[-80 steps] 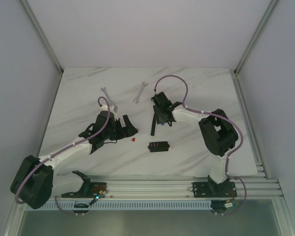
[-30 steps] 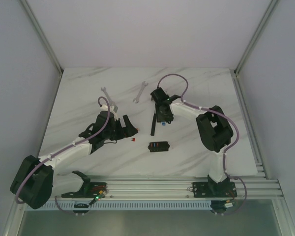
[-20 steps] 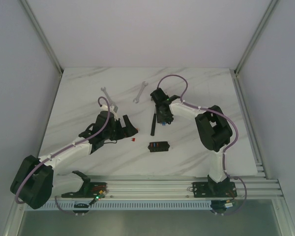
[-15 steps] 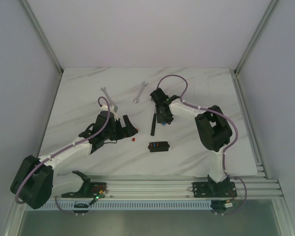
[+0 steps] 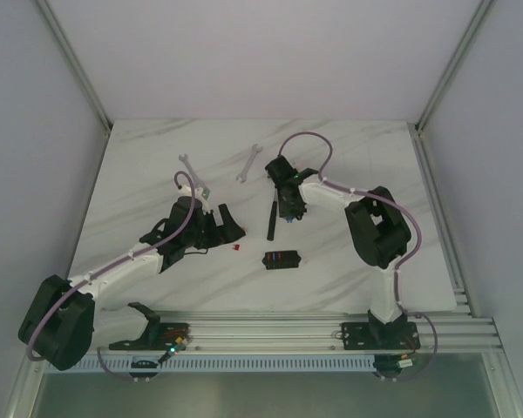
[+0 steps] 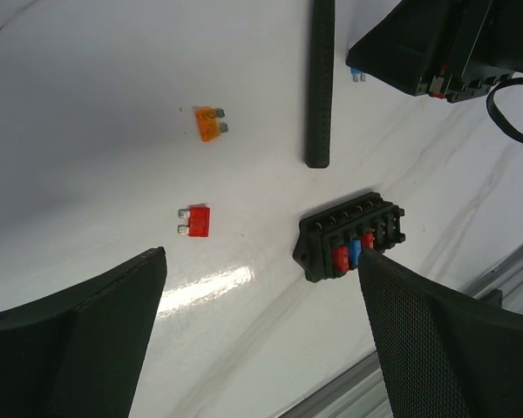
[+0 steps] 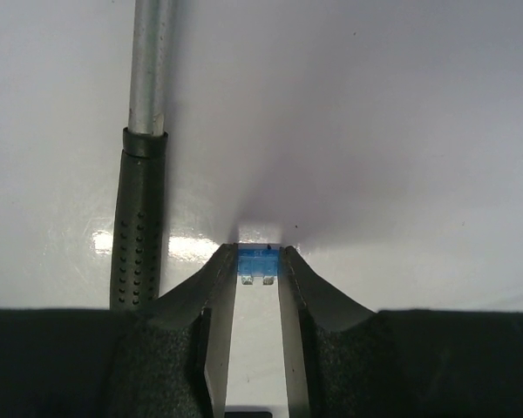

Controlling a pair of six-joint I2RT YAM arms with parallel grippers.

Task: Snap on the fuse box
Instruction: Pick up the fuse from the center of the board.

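The fuse box [image 5: 281, 259] is a small black box with red and blue fuses on its face; it lies flat near the table's front middle, also in the left wrist view [image 6: 353, 237]. My right gripper [image 5: 288, 212] is down on the table beyond it, beside the hammer handle. In the right wrist view its fingertips [image 7: 259, 252] press both sides of a small blue fuse [image 7: 258, 263] lying on the table. My left gripper [image 5: 229, 228] hovers left of the fuse box, wide open [image 6: 261, 261] with nothing between its fingers.
A black-handled hammer [image 5: 270, 218] lies just left of the right gripper, its shaft and grip close by [image 7: 139, 218]. A loose red fuse [image 6: 197, 220] and an orange fuse [image 6: 211, 124] lie left of the fuse box. Two wrenches [image 5: 249, 162] [image 5: 190, 170] lie farther back.
The right gripper's jaws have narrowed onto the blue fuse, after the arm shifted slightly left toward the hammer. The left arm has not moved.
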